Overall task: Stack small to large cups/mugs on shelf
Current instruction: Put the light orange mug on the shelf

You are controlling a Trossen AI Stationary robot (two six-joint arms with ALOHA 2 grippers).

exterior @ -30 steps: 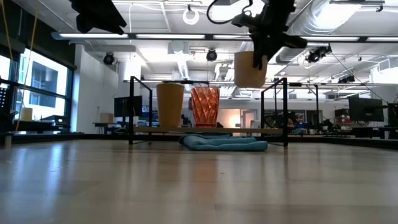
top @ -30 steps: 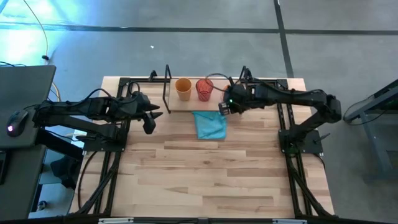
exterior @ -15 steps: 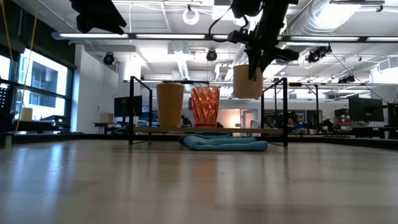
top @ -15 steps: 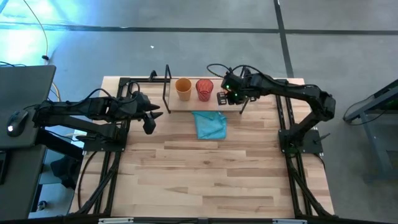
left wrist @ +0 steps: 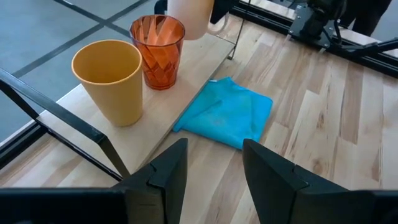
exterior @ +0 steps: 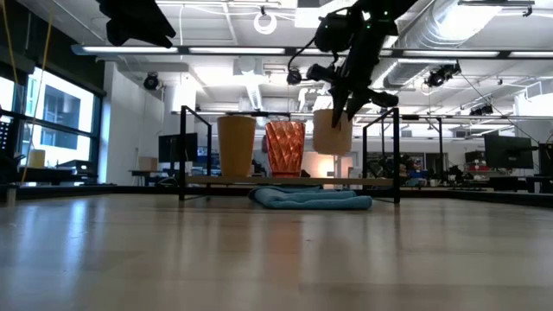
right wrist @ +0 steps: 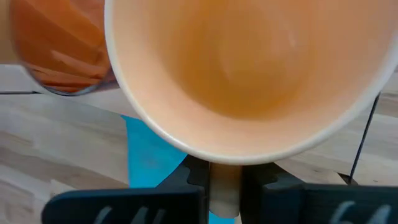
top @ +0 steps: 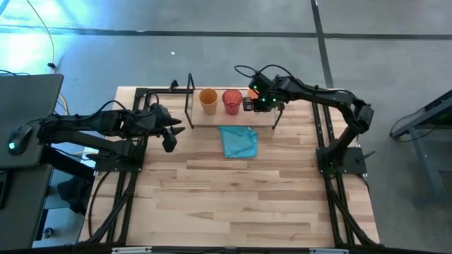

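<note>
one mug (exterior: 332, 131) upright, mouth up, held by right end effector (exterior: 350, 86).

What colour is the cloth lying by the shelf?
Bright blue cloth, clearest in the left wrist view.

The open mouth of a mug (right wrist: 249, 68) is seen from above, filling most of the view; its pale rim and peach-orange interior are shown. The mug's handle (right wrist: 225, 186) is clamped between the two dark fingers of the right gripper (right wrist: 225, 190). Part of a ribbed red cup (right wrist: 59, 50) is visible beside the mug, standing on a light wooden shelf (right wrist: 93, 99). Below the mug, a blue cloth (right wrist: 149, 162) is seen lying on the wooden tabletop (right wrist: 50, 155). A thin black post (right wrist: 364, 140) is seen at one edge.
</note>
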